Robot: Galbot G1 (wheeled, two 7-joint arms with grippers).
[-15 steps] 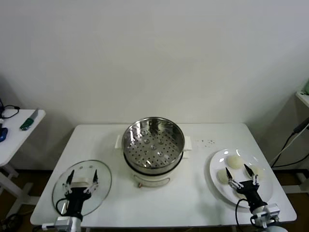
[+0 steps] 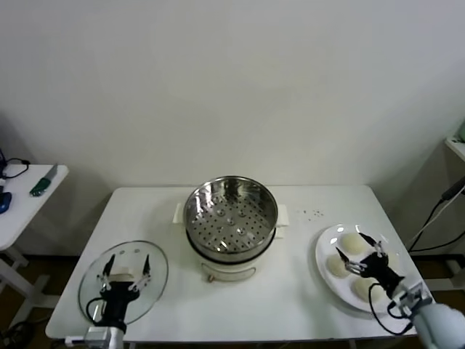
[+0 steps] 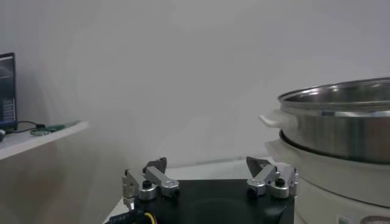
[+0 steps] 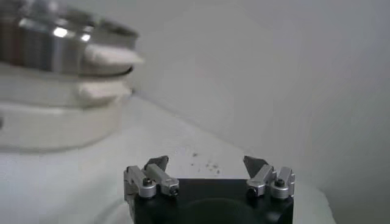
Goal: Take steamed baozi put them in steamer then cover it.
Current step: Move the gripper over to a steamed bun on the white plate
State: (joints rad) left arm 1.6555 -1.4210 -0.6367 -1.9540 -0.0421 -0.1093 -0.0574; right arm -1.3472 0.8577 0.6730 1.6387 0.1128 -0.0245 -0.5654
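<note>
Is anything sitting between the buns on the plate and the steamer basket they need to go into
Nothing visible does. Bare table lies between the plate of baozi and the uncovered steamer; the glass lid lies beyond it.

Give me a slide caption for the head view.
Open right gripper over plated baozi; empty steamer waits, left gripper above glass lid.

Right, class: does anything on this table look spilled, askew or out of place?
Only small dark specks on the table, between the steamer and the plate of baozi, like scattered crumbs. The glass lid lies flat; the steamer sits level.
</note>
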